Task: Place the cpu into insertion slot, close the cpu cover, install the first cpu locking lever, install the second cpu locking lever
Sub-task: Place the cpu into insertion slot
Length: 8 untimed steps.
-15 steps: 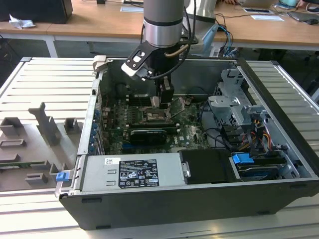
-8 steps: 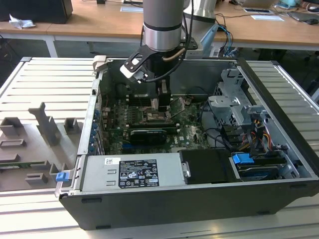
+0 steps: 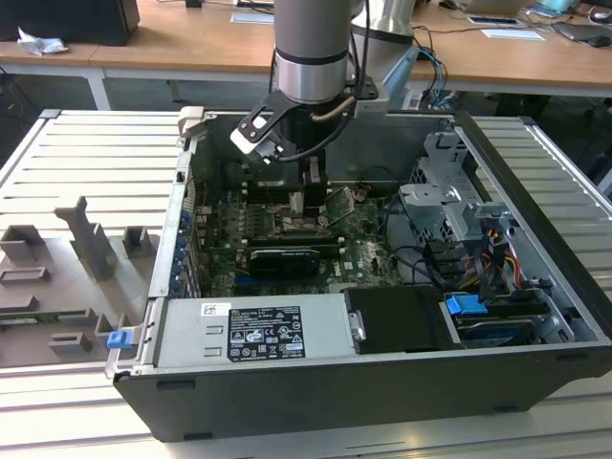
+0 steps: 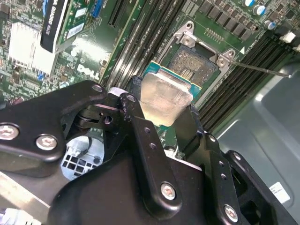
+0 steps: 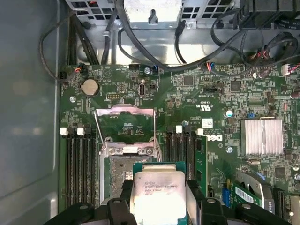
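The claw is pinching the cpu by 2 opposite edges, level, just above the insertion slot. The cpu cover lies swung back off the slot with its 2 levers raised, leaving the socket bare, I'd judge, to take the chip.

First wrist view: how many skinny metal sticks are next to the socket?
2. One thin lever is beside one edge of the insertion slot, the second lever beside the opposite edge. The gripper holds the cpu close by. None seems hidden.

Silver-grey arm, black screw-studded claw
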Tool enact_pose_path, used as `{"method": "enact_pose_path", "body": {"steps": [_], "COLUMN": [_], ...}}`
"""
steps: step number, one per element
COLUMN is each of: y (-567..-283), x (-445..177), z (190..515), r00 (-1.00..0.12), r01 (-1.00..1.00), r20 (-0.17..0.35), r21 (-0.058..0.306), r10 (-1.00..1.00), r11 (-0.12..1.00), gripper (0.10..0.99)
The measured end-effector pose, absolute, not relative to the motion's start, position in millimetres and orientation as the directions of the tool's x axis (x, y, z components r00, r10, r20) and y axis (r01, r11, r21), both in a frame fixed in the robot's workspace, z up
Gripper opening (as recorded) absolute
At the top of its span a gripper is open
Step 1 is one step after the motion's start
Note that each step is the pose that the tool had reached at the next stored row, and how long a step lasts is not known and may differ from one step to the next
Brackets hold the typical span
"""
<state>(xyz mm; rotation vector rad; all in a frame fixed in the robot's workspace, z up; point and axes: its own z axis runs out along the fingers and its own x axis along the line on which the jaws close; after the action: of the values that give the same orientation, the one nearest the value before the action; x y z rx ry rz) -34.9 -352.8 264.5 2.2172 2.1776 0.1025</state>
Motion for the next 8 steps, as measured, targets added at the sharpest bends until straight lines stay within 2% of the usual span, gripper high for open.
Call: {"method": "enact_pose_path", "body": {"steps": [4,8], "y": [-352,-347], "x": [-35,-38], "z": [257,244], "r00": [0.046,0.005], "r01": [0.996,0.997], "r20": [0.025,0.025], "r21": [0.069,0.070], "r10": [0.999,1.000], "r11": [-0.048,-0.007], "gripper": [0.529,0.529]}}
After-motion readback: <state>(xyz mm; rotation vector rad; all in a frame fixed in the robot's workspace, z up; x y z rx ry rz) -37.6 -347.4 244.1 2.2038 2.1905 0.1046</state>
